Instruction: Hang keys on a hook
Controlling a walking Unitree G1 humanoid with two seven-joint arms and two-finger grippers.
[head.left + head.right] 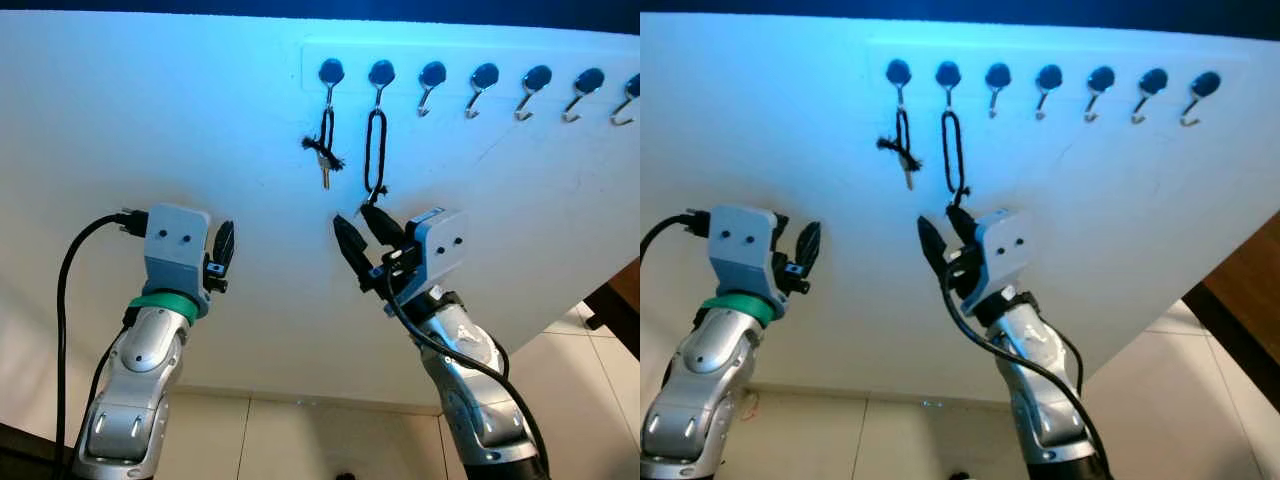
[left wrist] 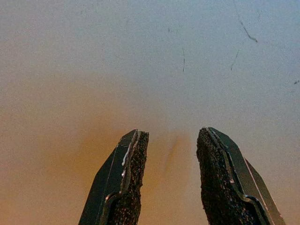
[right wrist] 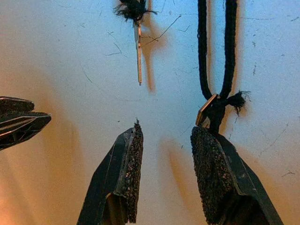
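A row of dark-capped metal hooks (image 1: 433,75) runs along the white wall (image 1: 150,120). A small key on a black cord (image 1: 325,150) hangs from the first hook (image 1: 331,72). From the second hook (image 1: 381,72) hangs a longer black cord loop (image 1: 375,150); its metal key (image 3: 206,108) sits at the knot, right at the tip of one finger of my right gripper (image 1: 355,220). That gripper is open just below the loop, with nothing between its pads. My left gripper (image 1: 224,242) is open at the lower left, close to the bare wall.
Several hooks to the right of the two loops carry nothing (image 1: 537,78). A pale tiled floor (image 1: 300,440) lies below the wall. Dark wooden furniture (image 1: 622,300) stands at the right edge. A black cable (image 1: 68,270) loops off my left wrist.
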